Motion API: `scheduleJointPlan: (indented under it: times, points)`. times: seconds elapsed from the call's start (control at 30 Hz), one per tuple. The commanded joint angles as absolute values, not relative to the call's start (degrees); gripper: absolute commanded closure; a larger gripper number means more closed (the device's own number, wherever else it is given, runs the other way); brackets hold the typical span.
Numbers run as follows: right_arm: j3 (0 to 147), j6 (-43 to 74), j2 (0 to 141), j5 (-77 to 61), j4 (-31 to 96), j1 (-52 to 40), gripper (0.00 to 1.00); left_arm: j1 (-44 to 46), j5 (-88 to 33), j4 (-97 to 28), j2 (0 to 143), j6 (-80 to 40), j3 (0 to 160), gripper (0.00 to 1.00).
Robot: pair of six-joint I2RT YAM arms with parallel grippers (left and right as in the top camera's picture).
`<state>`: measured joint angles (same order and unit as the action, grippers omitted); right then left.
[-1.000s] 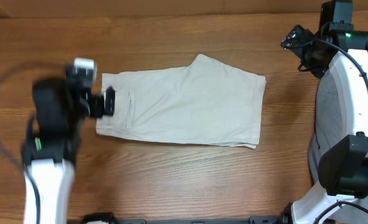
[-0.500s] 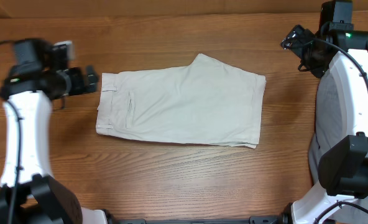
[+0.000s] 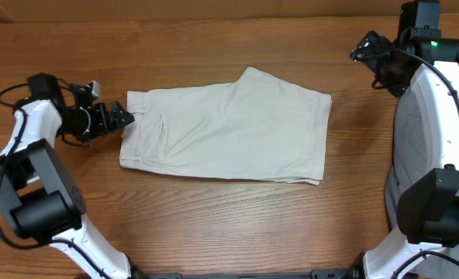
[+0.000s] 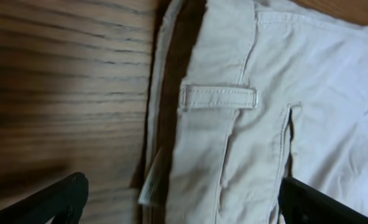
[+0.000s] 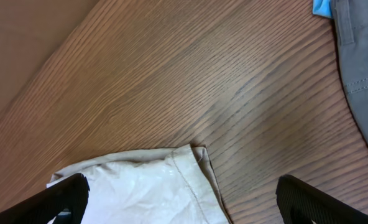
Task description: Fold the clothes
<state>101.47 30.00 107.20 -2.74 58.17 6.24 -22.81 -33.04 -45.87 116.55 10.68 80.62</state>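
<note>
Overhead view: the left gripper is reaching in from the far left edge of the table. Its arm is stretching low across the wood and its tips are pointing at the upper left corner of the cream trousers, just beside the waistband. The jaws are standing spread. The left wrist view is showing what the overhead cannot: the dark fingers sitting wide apart at the bottom corners, with the waistband and one belt loop lying flat between them, untouched.

The trousers are lying folded in the middle of the table, waistband to the left.

The right gripper is hanging at the far upper right, well apart from the trousers, jaws likewise spread. Its wrist view is revealing a grey garment at the right edge and a scrap of blue beside it.

Half a second ago the left gripper was hovering higher; it has since swung down toward the waistband corner. The trousers and the right arm have not shifted.
</note>
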Motion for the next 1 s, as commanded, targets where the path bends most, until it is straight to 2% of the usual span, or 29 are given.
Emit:
scheduleJointPlan:
  times: [0.0, 0.4, 0.47, 0.5, 0.57, 0.6, 0.63, 0.67, 0.7, 0.8, 0.97]
  points:
    - [102.32, 30.24, 105.86, -2.61, 58.00, 6.09, 0.00, -21.61, -34.83, -44.34, 119.83, 12.25, 81.62, 0.00]
    - [102.32, 30.22, 105.86, -2.61, 58.00, 6.07, 0.00, -18.37, -37.98, -45.87, 126.04, 13.96, 81.58, 0.01]
    - [102.32, 30.24, 105.86, -2.61, 58.00, 6.09, 0.00, -17.12, -37.89, -45.84, 126.32, 13.98, 81.58, 0.11]
    - [102.32, 30.22, 105.86, -2.61, 58.00, 6.09, 0.00, -16.23, -37.32, -45.65, 126.32, 13.98, 81.58, 0.31]
    - [102.32, 30.22, 105.86, -2.61, 58.00, 6.09, 0.00, -15.27, -36.67, -45.10, 126.32, 13.93, 81.58, 0.43]
    - [102.32, 30.22, 105.86, -2.61, 58.00, 6.07, 0.00, -14.68, -35.51, -44.53, 126.32, 13.30, 81.58, 0.61]
    - [102.32, 30.22, 105.86, -2.61, 58.00, 6.07, 0.00, -14.57, -34.85, -44.27, 126.32, 12.64, 81.60, 0.71]
    - [102.32, 30.24, 105.86, -2.61, 58.00, 6.09, 0.00, -14.55, -33.87, -43.86, 126.32, 11.31, 81.60, 0.86]
    - [102.32, 30.22, 105.86, -2.61, 57.98, 6.09, 0.00, -14.57, -32.97, -43.48, 126.32, 10.17, 81.60, 0.95]
    - [102.32, 30.22, 105.86, -2.61, 57.98, 6.09, 0.00, -15.59, -28.03, -42.72, 126.32, 5.56, 82.24, 0.96]
    - [102.32, 30.24, 105.86, -2.61, 58.00, 6.09, 0.00, -19.31, -19.92, -49.08, 126.28, 2.02, 89.01, 0.96]
